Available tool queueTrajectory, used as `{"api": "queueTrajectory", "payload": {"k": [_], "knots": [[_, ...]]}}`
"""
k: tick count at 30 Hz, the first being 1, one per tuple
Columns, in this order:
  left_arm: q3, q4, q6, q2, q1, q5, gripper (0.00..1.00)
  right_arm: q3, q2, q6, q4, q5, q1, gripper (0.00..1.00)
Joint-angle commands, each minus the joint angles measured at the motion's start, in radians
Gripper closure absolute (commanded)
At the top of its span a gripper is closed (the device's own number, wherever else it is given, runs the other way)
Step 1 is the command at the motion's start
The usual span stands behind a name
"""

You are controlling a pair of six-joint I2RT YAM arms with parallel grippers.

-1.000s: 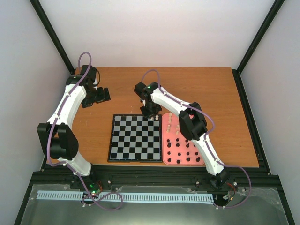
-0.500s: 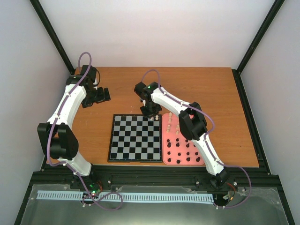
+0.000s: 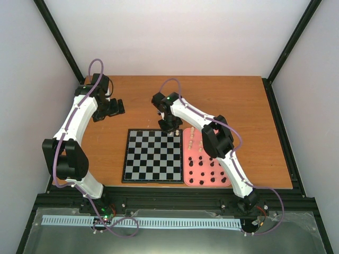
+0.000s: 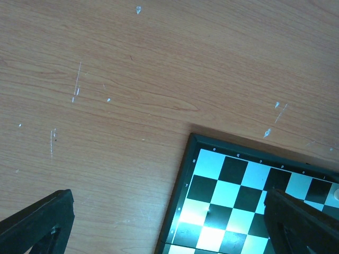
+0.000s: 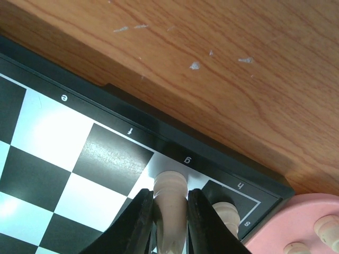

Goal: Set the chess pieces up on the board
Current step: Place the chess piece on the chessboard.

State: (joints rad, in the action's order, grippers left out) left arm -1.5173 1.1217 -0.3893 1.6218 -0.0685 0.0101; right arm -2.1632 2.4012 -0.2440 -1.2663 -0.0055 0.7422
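Right wrist: cream piece [image 5: 169, 184], smooth, rounded top.

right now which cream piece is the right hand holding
The cream piece at the g square, pinched in the right hand; the cream piece on the h corner stands free beside it.

The right gripper [image 5: 169, 211], clamping a cream piece [image 5: 170, 185], is crowding the board's [image 3: 152, 156] far right corner beside a second cream piece [image 5: 228, 211]. The pink tray [image 3: 187, 168] is lying just beside the board's right edge. Bare wood is stretching along the table's [image 3: 228, 100] far edge.
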Motion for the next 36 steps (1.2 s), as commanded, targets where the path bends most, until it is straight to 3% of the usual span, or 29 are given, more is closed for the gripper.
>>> {"api": "queueTrajectory", "payload": {"k": [1, 14, 36], "knots": [[-0.004, -0.016, 0.001, -0.027, -0.002, -0.011, 0.00, -0.008, 0.030, 0.017, 0.035, -0.023, 0.003, 0.81], [-0.008, -0.016, 0.001, -0.023, -0.002, -0.009, 0.00, -0.010, -0.008, 0.024, 0.040, 0.007, 0.004, 0.72], [-0.006, -0.016, -0.001, -0.022, -0.002, -0.010, 0.00, -0.009, -0.020, 0.022, 0.030, 0.031, 0.003, 0.69]]}}
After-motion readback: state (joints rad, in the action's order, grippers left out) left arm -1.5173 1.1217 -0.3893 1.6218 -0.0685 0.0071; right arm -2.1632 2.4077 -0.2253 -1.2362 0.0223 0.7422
